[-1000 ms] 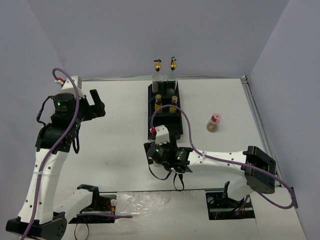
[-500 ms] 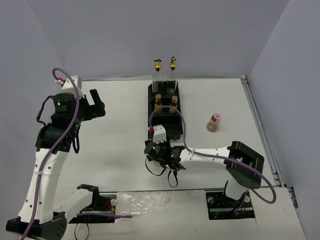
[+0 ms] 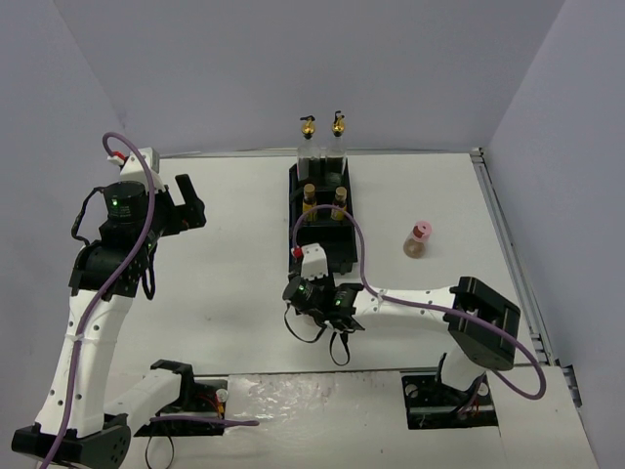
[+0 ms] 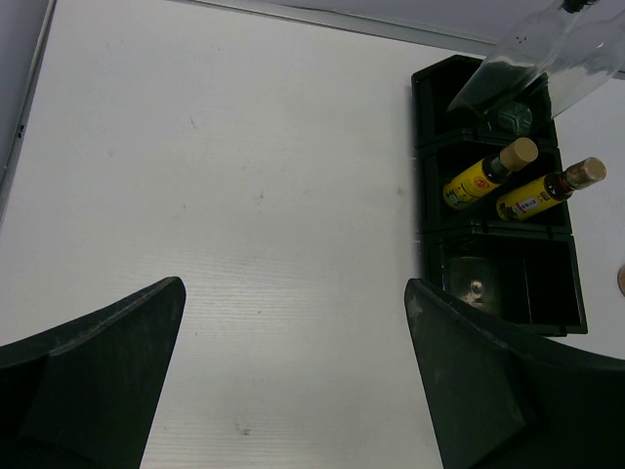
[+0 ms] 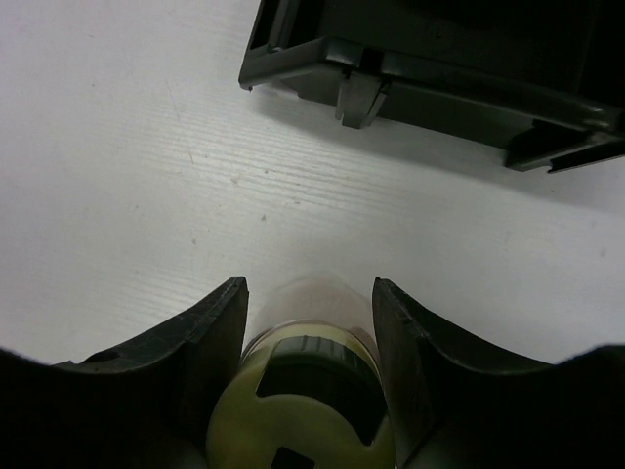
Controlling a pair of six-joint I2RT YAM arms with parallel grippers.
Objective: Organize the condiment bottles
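My right gripper (image 5: 309,283) is down on the table just in front of the black tray (image 5: 430,59), shut on the cream bottle (image 5: 308,391), with a finger pressed against each side. From above, the right gripper (image 3: 312,293) hides that bottle. Two tall clear bottles with gold tops (image 3: 308,137) (image 3: 338,135) stand in the tray's far end. In front of them two amber-yellow bottles (image 4: 483,174) (image 4: 542,193) fill the middle compartment. A pink-capped bottle (image 3: 418,239) stands alone on the table to the right of the tray. My left gripper (image 4: 293,288) hangs open and empty above the table, left of the tray.
The black compartmented tray (image 3: 295,195) runs front to back at the table's centre, and its nearest compartment (image 4: 527,288) holds no bottle. Grey walls close off the back and both sides. A cable loops from the right wrist over the tray's near end.
The right gripper's fingers have closed in on the cream bottle. Its wrist shifted slightly left and its elbow swung inward. The left arm has not moved.
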